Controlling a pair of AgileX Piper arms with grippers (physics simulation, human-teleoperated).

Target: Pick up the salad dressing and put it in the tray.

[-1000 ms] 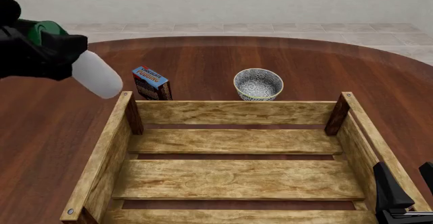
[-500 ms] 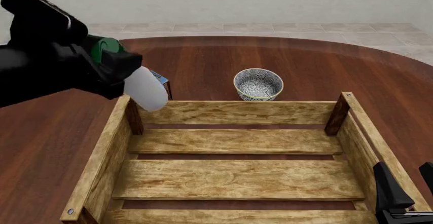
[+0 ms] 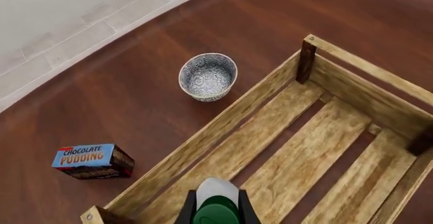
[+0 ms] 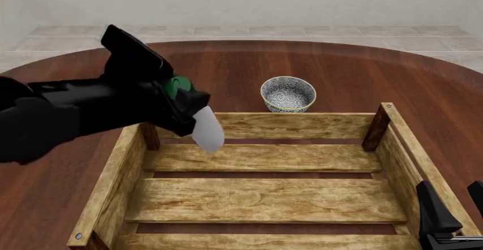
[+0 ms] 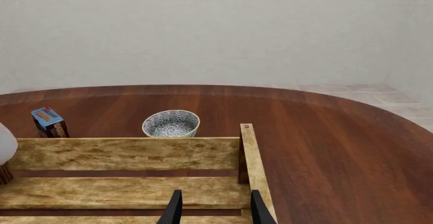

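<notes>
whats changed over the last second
The left end effector, shut on the salad dressing, carried it rightward from outside the tray's left wall to above its far-left corner. The bowl, pudding box and right end effector stayed put.

Even, soft light — sharp, clean renders with no blur, a faint sheen on the table.

White bottle, green cap; speckled grey-white bowl.

Both arms are plain matte black: the left arm bulky and blocky, the right gripper with slim angular jaws.
</notes>
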